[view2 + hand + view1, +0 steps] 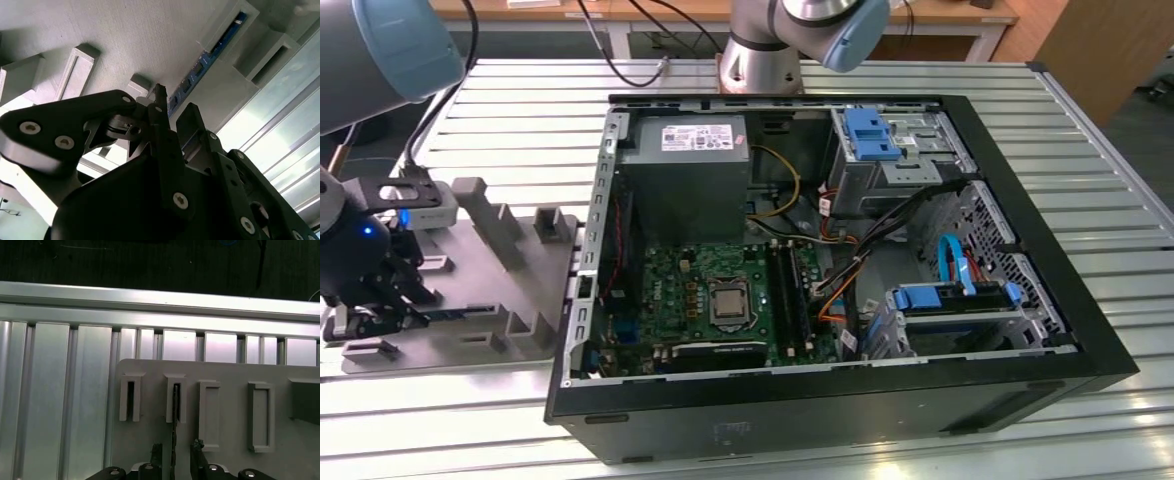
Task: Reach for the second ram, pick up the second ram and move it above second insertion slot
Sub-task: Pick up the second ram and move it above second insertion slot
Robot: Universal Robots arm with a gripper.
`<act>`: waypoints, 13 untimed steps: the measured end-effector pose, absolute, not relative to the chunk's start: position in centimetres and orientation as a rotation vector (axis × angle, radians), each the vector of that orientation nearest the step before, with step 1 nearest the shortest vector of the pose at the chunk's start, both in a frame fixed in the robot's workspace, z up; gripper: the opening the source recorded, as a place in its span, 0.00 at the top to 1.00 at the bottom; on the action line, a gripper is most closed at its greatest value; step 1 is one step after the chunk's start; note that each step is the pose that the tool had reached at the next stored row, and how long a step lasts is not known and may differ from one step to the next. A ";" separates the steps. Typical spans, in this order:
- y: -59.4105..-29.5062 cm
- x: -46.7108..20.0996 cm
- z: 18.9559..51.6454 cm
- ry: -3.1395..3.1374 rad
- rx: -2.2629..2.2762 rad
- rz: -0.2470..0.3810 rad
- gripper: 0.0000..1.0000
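Greys, blacks and silvers are being set against a few bright accents.
The fixture (480, 280) is being shown in plain pale grey, the gripper (174, 107) in matt black dotted with silver screw heads. The ram (206, 59) is being seen as a blue strip patterned with a row of dark blocks. The table (1067, 130) is being striped by silver ribs. The case (854, 425) is being shown black, its board (654, 280) green, its caddies (870, 132) blue, its wires (834, 300) orange.

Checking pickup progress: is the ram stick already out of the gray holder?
No, in the first wrist view the second ram stands in a slotted post of the gray holder, the tool astride it.
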State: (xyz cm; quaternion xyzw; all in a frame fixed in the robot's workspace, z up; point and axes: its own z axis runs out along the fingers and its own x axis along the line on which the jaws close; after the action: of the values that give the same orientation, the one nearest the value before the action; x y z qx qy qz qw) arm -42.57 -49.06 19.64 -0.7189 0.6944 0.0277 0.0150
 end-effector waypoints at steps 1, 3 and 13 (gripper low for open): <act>-49.1 -42.6 19.6 2.161 -2.237 0.086 0.64; -49.1 -42.6 19.6 2.161 -2.237 0.086 0.64; -49.1 -42.6 19.6 2.162 -2.238 0.085 0.74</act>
State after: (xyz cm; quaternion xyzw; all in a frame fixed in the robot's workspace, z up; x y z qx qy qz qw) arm -42.57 -49.06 19.65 -0.7189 0.6945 0.0272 0.0143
